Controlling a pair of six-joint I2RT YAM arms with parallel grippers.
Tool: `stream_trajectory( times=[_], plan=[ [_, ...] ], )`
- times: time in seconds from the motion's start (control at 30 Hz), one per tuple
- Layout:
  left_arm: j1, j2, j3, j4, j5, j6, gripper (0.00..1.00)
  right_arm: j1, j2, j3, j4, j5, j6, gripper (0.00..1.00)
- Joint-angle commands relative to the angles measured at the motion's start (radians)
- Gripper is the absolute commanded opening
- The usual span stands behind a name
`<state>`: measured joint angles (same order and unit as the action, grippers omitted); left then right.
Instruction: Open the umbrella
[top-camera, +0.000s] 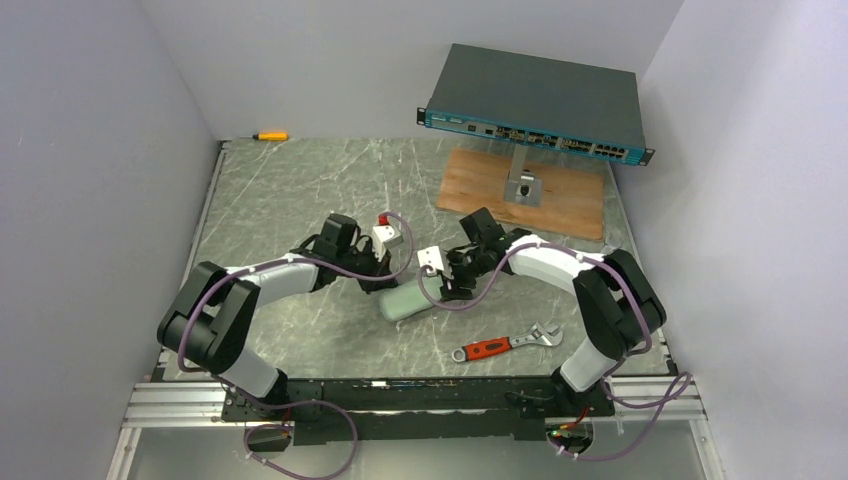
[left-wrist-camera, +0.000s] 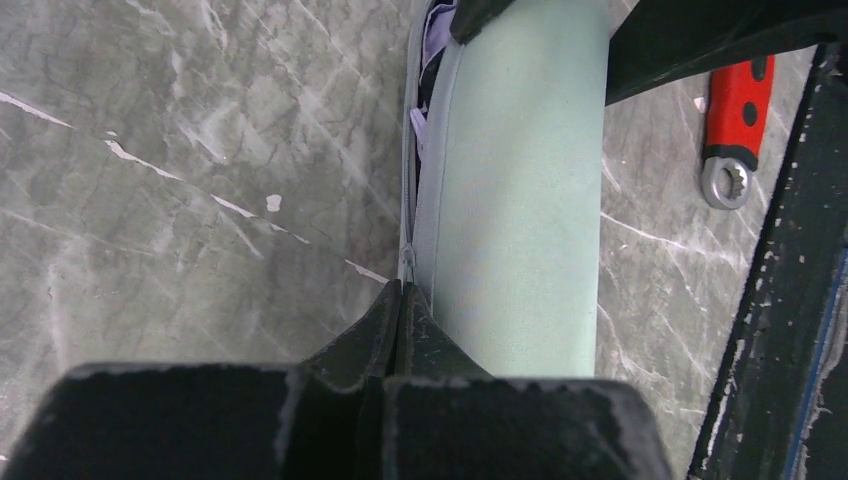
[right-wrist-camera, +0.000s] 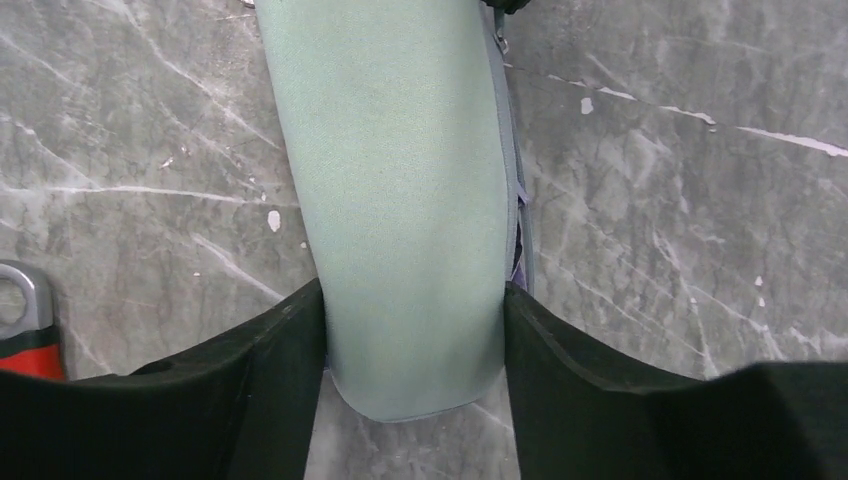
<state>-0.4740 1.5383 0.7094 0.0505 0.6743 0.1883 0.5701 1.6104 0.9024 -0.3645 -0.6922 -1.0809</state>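
I can read no text from here. Markings on the network switch (top-camera: 535, 134) front panel are too small for me, and the adjustable wrench (top-camera: 505, 345) handle shows nothing legible.

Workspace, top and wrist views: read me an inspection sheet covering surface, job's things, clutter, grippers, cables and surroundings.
Surface: grey marbled table, a few white flecks.
Job's things: umbrella, only a sliver of lavender fabric showing inside the pale green case; the case lies flat, its seam partly parted.
Clutter: red-handled wrench; orange screwdriver at the far edge; network switch on a stand over a wooden board.
Grippers: left gripper jaws shut at the zipper; right gripper jaws pressed on both sides of the case's end.
Cables: purple cables loop along both arms.
Surroundings: plain white walls.
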Motion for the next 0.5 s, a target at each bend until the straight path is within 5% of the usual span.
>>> stream_trajectory(
  times=[0.0, 0.17, 0.47],
  plan=[
    [0.039, -0.021, 0.004, -0.026, 0.041, -0.023, 0.0, -0.01, 0.03, 0.062, -0.12, 0.05, -0.085, 0.52],
    [0.074, -0.053, -0.007, -0.034, 0.045, -0.065, 0.0, -0.041, -0.002, 0.039, -0.161, 0.078, -0.17, 0.35],
    [0.088, -0.08, 0.009, -0.124, 0.053, -0.093, 0.0, -0.113, 0.0, 0.049, -0.211, 0.079, -0.069, 0.24]
  ],
)
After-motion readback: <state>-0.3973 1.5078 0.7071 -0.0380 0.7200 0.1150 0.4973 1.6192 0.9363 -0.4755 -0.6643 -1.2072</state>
